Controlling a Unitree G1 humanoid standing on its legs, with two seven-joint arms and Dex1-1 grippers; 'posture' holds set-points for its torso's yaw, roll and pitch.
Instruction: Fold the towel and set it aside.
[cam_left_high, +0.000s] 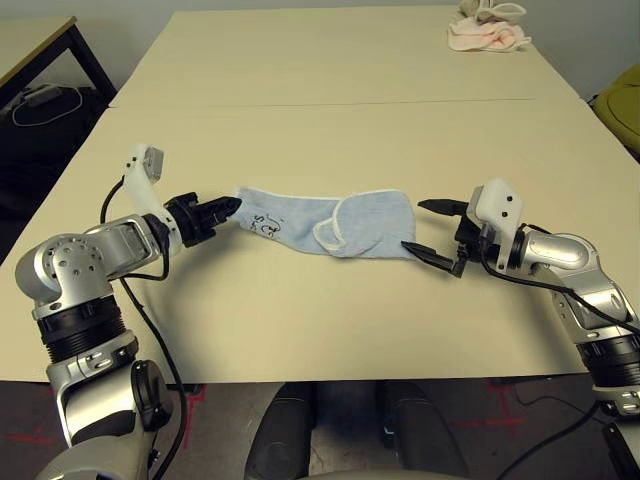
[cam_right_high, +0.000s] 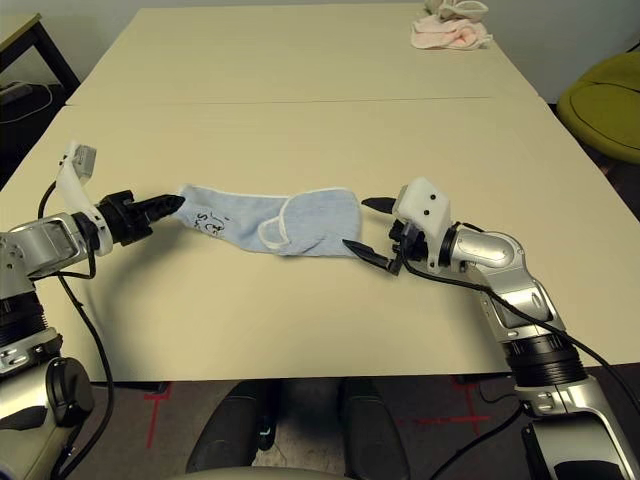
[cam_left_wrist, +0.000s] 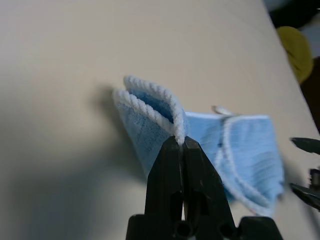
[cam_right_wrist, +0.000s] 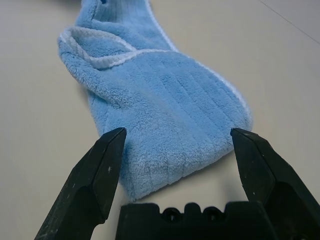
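- The left gripper (cam_left_high: 228, 208) reaches in from the robot's left with its silver forearm lying low over the table (cam_left_high: 330, 130). Its two black fingers are pinched together on the towel's (cam_left_high: 325, 223) left end.
- In the left wrist view the fingers (cam_left_wrist: 172, 165) meet on the white piped edging, and the cloth's corner stands up in a small arch just beyond the tips.
- The right gripper (cam_left_high: 432, 232) comes in from the robot's right, forearm bent at the elbow. Its fingers are spread wide, one tip to each side of the towel's right end. They stand just beside the cloth and are not closed on it.
- In the right wrist view the two black tapered fingers (cam_right_wrist: 97, 172) frame the rounded blue end, which lies flat on the table between them.
- The towel is light-blue terry with a soft ribbed pile and a white corded edge. It lies near the middle of the near table half, stretched in a long narrow band between the two grippers.
- A flap near its middle is turned over, showing a curved white border. A dark printed motif (cam_left_high: 266, 225) sits near the left end.
- The table top is smooth, pale beige, with a seam running across it.
- A pink cloth (cam_left_high: 486, 36) lies bunched at the far right of the table, well apart from the towel.
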